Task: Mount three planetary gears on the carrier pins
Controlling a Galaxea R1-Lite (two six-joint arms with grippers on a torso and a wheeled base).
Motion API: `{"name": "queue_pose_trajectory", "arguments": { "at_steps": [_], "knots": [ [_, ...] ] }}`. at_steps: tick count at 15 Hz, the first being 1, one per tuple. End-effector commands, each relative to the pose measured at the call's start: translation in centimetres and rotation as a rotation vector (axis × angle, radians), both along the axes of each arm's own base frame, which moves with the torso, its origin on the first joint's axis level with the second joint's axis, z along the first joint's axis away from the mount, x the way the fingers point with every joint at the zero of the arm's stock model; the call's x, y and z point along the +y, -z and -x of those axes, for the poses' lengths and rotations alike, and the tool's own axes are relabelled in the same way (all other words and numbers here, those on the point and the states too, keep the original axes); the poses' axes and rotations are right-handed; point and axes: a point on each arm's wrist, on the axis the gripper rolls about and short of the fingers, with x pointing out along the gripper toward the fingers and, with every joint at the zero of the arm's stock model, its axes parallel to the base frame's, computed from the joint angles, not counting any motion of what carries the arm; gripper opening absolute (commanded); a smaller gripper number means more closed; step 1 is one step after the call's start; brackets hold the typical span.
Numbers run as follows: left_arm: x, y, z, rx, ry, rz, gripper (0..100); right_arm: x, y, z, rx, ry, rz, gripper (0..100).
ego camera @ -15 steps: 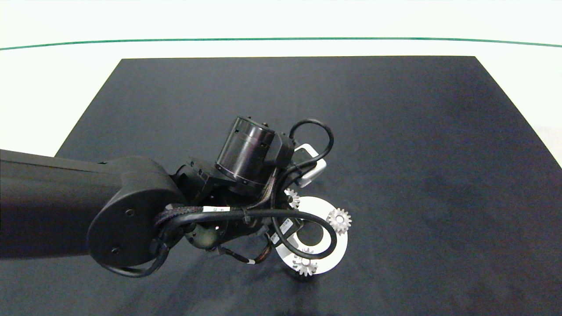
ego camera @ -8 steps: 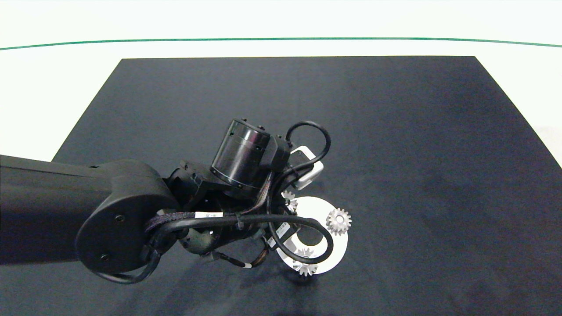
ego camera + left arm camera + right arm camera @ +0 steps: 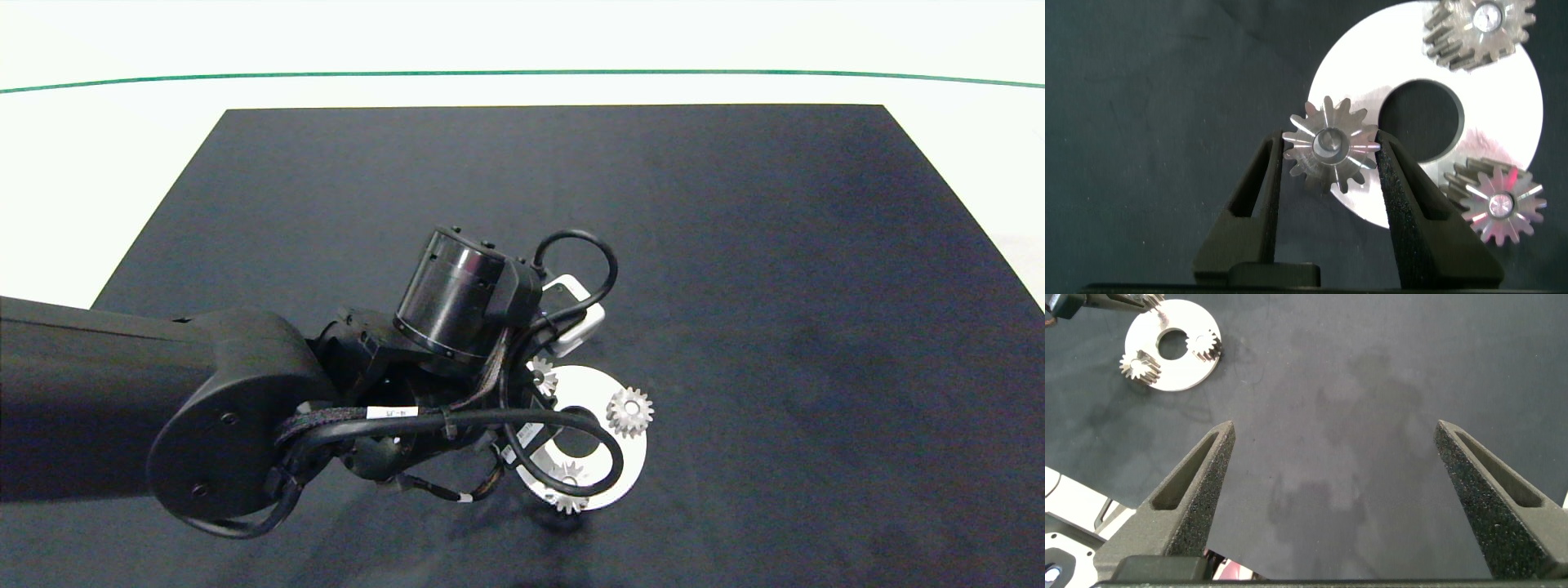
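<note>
**Seating the Last Gear on the Carrier**

Gripping the third gear [image 3: 1330,145] between its two dark padded fingers [image 3: 1398,196], the left gripper [image 3: 1330,167] holds it over the rim of the white carrier disc [image 3: 1519,122], its teeth pressed against both pads. Whether the gear's bore already sits on a pin cannot be told; a pale round centre shows in it, which may be the pin's top. Two other gears [image 3: 1480,26] [image 3: 1496,202] stand on the disc, each with a whitish pin end visible in its hub, so the job looks two-thirds done. The next move, as judged, calls for a straight press down until the gear lies flat, then a clean parting of the fingers without dragging the teeth sideways.

All three gears are small, silver and sharply toothed, set around the disc's large central hole. Seen from above, the left arm [image 3: 204,416] reaches in over the black mat [image 3: 735,245], covering part of the disc. The right gripper [image 3: 1331,498] hangs well apart, fingers spread wide and empty.
</note>
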Motion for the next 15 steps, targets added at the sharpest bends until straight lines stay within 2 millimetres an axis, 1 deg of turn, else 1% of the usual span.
{"name": "queue_pose_trajectory", "arguments": {
  "at_steps": [1,7,10,12,15],
  "knots": [
    [-0.02,0.4,-0.04,-0.001,-0.001,-0.003,7,0.03,-0.09,-0.05,0.001,0.0,0.002,100],
    [0.22,0.96,0.04,0.011,-0.003,-0.015,7,0.07,-0.08,-0.13,0.004,0.001,0.004,100],
    [0.02,0.86,-0.01,-0.001,0.001,-0.004,7,0.06,-0.12,-0.12,0.002,0.001,0.003,100],
    [-0.17,1.25,-0.1,0.007,0.002,-0.011,7,0.06,-0.12,-0.11,0.002,0.0,0.003,100],
    [-0.17,1.25,-0.1,0.006,0.002,-0.012,7,0.06,-0.12,-0.11,0.002,0.0,0.003,100]
  ]
}}
